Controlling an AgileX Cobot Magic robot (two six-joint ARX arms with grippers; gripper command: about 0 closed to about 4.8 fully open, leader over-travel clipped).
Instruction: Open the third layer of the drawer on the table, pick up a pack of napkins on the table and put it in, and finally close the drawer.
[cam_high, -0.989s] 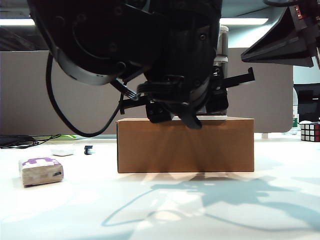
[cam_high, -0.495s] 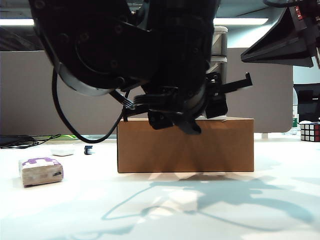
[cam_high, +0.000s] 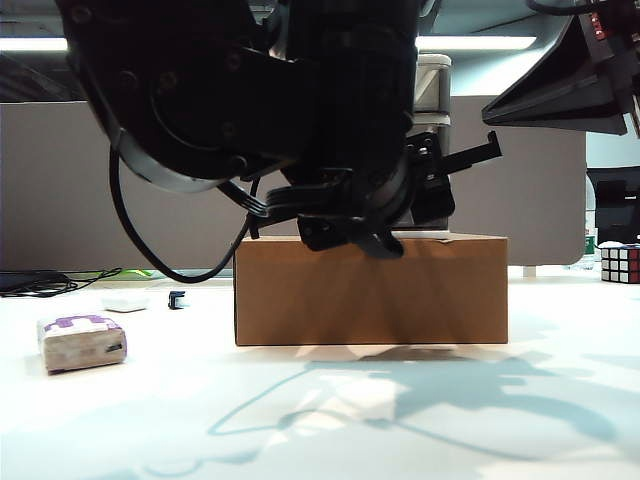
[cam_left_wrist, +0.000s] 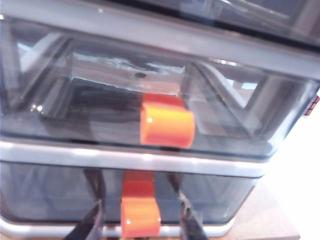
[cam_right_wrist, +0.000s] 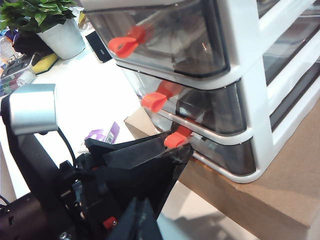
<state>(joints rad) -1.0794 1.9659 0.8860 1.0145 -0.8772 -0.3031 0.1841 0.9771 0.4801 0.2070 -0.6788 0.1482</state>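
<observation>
Exterior view has the left arm filling the upper middle, its left gripper at the front of the drawer, which stands on a brown box. Only a pale corner of the drawer shows past the arm. That box sits on the white tabletop. Well to the left of the box lies the pack of napkins, flat on the tabletop, beige with a purple-and-white pattern. Between pack and box, further back, are a small white case and a tiny dark object I cannot identify. A Rubik's cube sits far right of the box.

From the left wrist, the third layer is close up, and its red-orange handle stands between the two dark fingers, one on each side. Whether they touch the handle I cannot tell; they are partly closed around it. The second tier's handle is just above.

From the right wrist, all three tiers look pushed in, and the left gripper's tip reaches the lowest handle at the box's edge. The right gripper hangs high above the box's right end; whether its fingers are open or closed is not visible. A potted plant stands beyond the drawer.
</observation>
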